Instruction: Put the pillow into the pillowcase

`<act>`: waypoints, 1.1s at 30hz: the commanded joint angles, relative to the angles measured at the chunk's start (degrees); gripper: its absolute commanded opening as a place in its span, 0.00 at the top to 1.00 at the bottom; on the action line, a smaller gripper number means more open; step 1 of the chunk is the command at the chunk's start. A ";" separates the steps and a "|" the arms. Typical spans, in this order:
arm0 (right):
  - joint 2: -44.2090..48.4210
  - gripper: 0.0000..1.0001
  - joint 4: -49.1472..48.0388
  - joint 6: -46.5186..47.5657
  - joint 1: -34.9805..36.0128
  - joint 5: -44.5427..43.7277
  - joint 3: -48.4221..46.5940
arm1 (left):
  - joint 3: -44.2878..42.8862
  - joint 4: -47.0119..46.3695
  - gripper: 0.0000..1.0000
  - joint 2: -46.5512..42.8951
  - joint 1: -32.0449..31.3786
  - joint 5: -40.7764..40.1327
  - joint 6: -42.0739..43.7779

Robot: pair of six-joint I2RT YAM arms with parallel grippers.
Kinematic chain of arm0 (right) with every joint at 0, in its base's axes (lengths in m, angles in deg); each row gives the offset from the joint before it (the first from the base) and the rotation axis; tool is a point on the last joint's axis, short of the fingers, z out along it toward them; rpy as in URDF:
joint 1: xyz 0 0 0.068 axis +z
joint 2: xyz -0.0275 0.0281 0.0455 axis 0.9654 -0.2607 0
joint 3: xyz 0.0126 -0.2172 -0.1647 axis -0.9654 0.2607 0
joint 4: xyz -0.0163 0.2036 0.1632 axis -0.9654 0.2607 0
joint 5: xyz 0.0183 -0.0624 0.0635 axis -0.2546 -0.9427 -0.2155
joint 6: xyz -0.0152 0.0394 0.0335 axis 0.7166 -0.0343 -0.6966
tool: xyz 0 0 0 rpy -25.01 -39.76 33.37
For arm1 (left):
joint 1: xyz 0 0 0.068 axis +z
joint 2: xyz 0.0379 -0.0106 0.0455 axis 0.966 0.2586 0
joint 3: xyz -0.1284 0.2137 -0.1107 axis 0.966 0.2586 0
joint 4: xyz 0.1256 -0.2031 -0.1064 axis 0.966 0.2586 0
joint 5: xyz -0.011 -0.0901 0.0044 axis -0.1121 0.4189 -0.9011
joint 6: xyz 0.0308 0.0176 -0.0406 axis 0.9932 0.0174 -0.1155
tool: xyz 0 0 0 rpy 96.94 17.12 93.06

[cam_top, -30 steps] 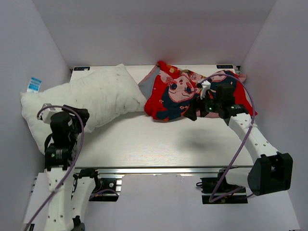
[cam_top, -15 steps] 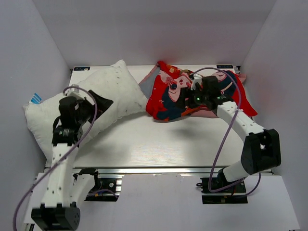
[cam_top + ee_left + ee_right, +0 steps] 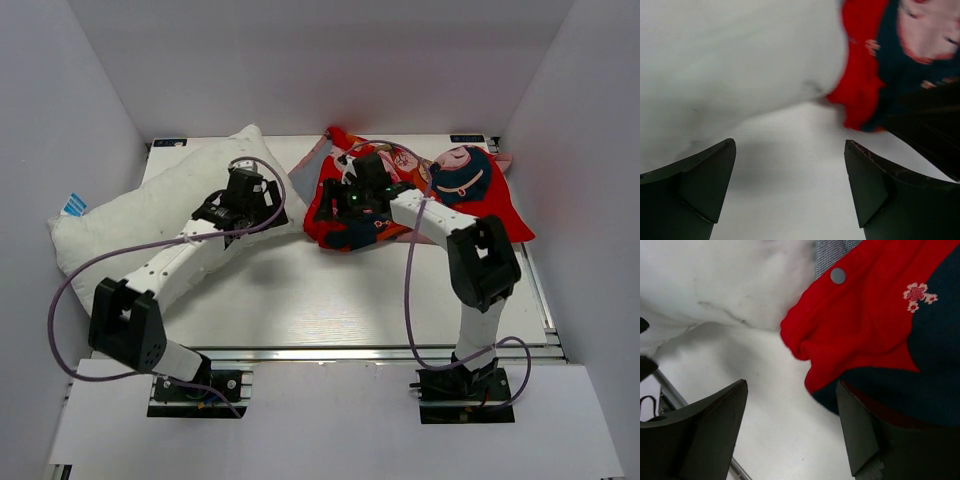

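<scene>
The white pillow (image 3: 150,215) lies on the left of the table, its right corner near the red pillowcase (image 3: 440,195) crumpled at the back right. My left gripper (image 3: 272,210) hangs open by that pillow corner. In the left wrist view only bare table shows between the gripper's (image 3: 790,185) jaws, with the pillow (image 3: 730,65) and pillowcase (image 3: 865,75) ahead. My right gripper (image 3: 327,212) is open at the pillowcase's left edge. In the right wrist view the gripper (image 3: 790,425) holds nothing; the red hem (image 3: 840,340) droops just above its right finger (image 3: 860,435), and the pillow (image 3: 725,280) lies beyond.
White walls close in the table on the left, back and right. A blue-and-white label (image 3: 71,205) sticks out by the pillow's left end. A grey snap button (image 3: 838,275) sits on the pillowcase hem. The metal rail (image 3: 350,352) runs along the near edge.
Both arms have swung toward the middle: the left from the pillow's left end to its right corner, the right leftward across the pillowcase to its left edge. The left jaws have opened wider.
</scene>
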 commanded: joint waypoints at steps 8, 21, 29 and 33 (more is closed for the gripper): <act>-13.29 0.33 -4.80 1.46 5.40 -9.87 -14.05 | -10.59 5.65 0.11 12.94 1.77 -17.12 0.57; -6.74 1.00 -3.06 3.22 4.62 -11.56 -5.03 | 1.62 0.38 0.76 11.54 11.61 -7.73 0.30; 14.25 1.00 2.48 11.91 2.95 -9.53 12.28 | 6.09 -1.64 0.87 5.14 11.26 6.14 3.11; 26.40 1.00 4.42 18.59 3.04 -11.10 25.46 | 8.48 -0.24 0.88 -6.98 9.68 12.92 3.73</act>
